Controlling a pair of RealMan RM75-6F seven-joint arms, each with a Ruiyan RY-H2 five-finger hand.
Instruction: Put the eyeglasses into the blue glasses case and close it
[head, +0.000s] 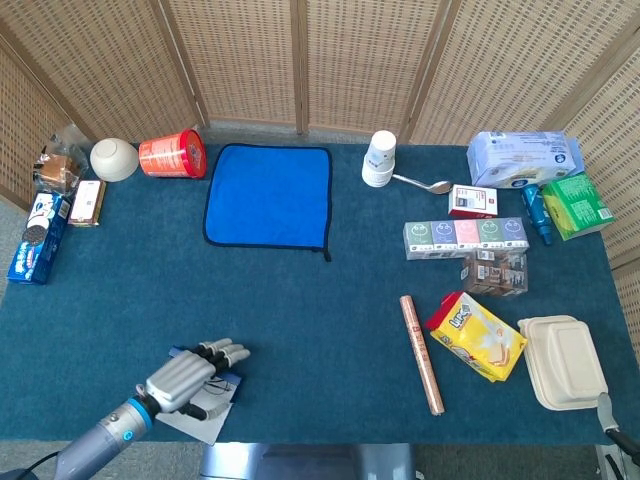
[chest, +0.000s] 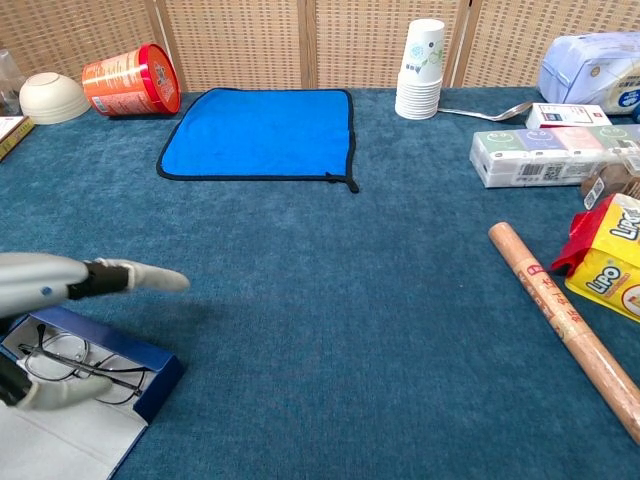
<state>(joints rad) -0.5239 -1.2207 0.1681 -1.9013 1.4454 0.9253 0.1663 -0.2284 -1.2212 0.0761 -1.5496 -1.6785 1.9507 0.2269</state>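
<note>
Since the glasses (chest: 70, 358) are already lying in the open case (chest: 150, 372), the left hand (head: 185, 377) is hovering over it, fingers spread, holding nothing; flipping the lid shut looks next.

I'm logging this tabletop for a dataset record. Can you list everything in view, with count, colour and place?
Eyeglasses: 1, dark-framed, inside the open case
Glasses case: 1, blue, near left edge
Cloth: 1, blue, far centre
Can: 1, red, on its side, far left
Bowl: 1, cream, far left
Paper cups: one stack, white, far centre
Spoon: 1, silver, beside cups
Roll: 1, brown, near right
Snack bag: 1, yellow, right
Lidded box: 1, beige, near right
Left hand: over the case
</note>
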